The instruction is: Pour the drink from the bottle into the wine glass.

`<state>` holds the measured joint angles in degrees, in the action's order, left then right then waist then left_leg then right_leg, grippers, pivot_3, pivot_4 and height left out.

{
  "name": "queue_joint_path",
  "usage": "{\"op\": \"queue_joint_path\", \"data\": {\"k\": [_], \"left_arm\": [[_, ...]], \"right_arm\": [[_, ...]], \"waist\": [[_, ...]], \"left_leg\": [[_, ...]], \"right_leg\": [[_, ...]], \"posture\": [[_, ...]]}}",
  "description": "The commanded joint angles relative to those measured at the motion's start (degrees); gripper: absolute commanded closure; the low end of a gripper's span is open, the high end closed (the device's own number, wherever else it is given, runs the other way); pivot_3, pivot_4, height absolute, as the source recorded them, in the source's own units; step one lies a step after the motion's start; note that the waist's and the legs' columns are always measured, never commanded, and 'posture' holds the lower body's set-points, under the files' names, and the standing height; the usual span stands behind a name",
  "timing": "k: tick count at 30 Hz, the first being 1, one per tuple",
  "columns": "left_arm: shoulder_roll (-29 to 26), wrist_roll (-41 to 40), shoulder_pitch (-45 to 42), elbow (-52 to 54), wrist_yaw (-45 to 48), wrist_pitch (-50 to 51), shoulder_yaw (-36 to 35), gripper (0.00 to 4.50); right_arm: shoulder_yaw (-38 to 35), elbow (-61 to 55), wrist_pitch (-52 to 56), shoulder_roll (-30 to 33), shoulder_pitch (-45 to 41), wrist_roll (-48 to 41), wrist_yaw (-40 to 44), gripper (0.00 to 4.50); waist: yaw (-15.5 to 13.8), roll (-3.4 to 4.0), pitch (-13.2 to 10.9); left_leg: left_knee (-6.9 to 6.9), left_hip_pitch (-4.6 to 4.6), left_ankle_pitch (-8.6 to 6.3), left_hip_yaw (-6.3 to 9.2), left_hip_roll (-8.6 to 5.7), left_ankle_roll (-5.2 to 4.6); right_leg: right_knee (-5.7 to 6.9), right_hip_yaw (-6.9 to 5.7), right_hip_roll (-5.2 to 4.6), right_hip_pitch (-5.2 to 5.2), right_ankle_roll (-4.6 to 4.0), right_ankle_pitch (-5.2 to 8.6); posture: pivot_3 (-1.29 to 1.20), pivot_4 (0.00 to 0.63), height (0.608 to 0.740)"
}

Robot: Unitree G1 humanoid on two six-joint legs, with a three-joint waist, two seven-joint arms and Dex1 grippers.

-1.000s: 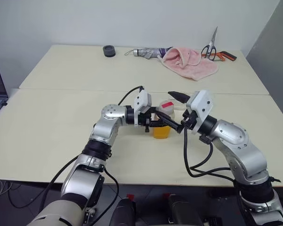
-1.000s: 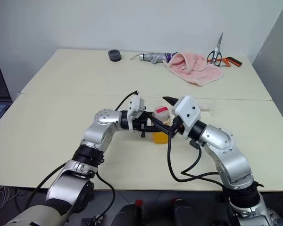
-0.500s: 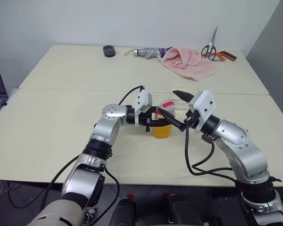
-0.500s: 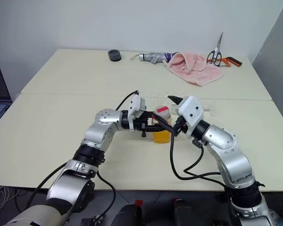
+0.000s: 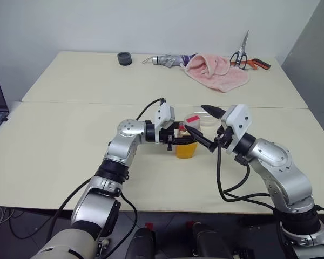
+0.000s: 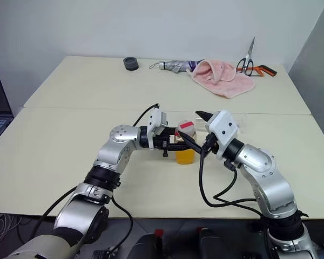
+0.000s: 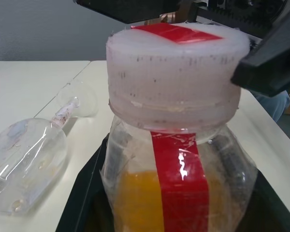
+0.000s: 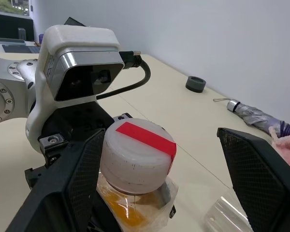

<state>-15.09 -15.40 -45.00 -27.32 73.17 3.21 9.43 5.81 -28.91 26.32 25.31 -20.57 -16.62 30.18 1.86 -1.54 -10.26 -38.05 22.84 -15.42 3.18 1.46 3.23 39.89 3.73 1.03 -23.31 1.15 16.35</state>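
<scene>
Item: small square-sided clear plastic bottle (image 5: pixel 186 141) of orange drink, capped, clamped upright at table centre by left gripper (image 5: pixel 179 141).
Right gripper (image 5: pixel 206 128) gapes beside cap; clear stemmed wine glass (image 7: pixel 26 150) lies toppled — pouring risks spillage.

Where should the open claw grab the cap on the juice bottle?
Around the round sides of the cap, coming from the side, probably. The cap sticks up clear of the bottle, whose body the left claw already clamps from the side. The right claw is open beside the cap, one finger touching it.
</scene>
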Motion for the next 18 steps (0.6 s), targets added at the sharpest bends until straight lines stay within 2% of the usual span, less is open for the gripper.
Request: {"op": "queue_joint_path", "data": {"k": [1,18], "left_arm": [[-0.51,-0.7,-0.53,2.25,1.01,-0.97,-0.52,2.69],[-0.66,-0.51,-0.53,2.5,1.12,-1.31,-0.34,2.69]], "right_arm": [[-5.57,-1.04,0.12,1.29,0.31,0.4,-2.26,0.57],[-6.57,-1.16,0.64,3.06,1.33,0.64,-2.48,0.57]], "waist": [[0.0,0.0,0.0],[0.0,0.0,0.0]], "left_leg": [[0.0,0.0,0.0,0.0,0.0,0.0],[0.0,0.0,0.0,0.0,0.0,0.0]], "right_leg": [[0.0,0.0,0.0,0.0,0.0,0.0],[0.0,0.0,0.0,0.0,0.0,0.0]], "posture": [[0.0,0.15,0.74],[0.0,0.15,0.74]]}}
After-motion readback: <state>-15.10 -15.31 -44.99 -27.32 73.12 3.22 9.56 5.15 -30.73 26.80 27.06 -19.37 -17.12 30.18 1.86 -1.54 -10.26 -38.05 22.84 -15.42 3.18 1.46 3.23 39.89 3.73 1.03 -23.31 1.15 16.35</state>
